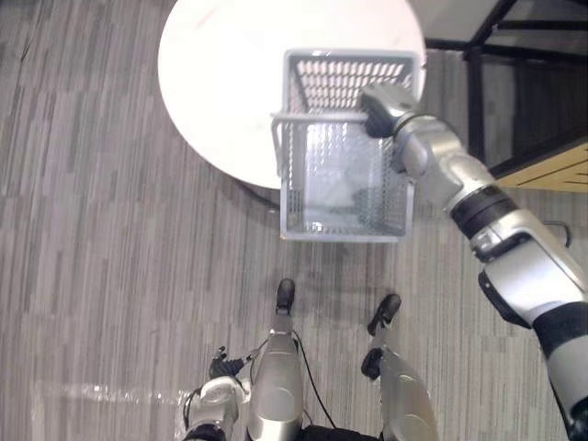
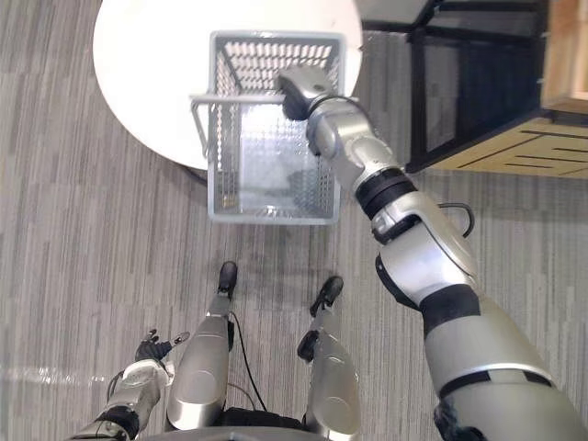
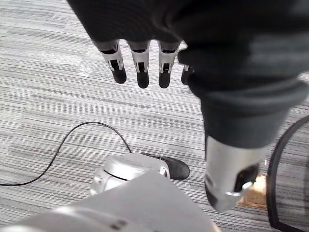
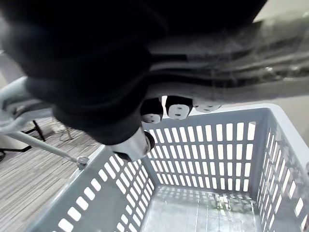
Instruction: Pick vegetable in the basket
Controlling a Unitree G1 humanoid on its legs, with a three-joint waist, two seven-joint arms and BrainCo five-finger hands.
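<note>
Grey plastic basket [image 1: 340,228] is hung by its handle [image 1: 317,117] from the right hand [image 1: 381,108], fingers curled round the bar, part overhanging the table [image 1: 220,73] edge. A slip of the handle is judged the main risk: the basket could tip to the floor. The left hand [image 3: 140,60] is held low, fingers straight, empty. Overhang is given by the eye views, curled fingertips [image 4: 178,107] by the right wrist view. No vegetable is made out; a dark patch [image 2: 299,179] on the basket bottom may be 1.
</note>
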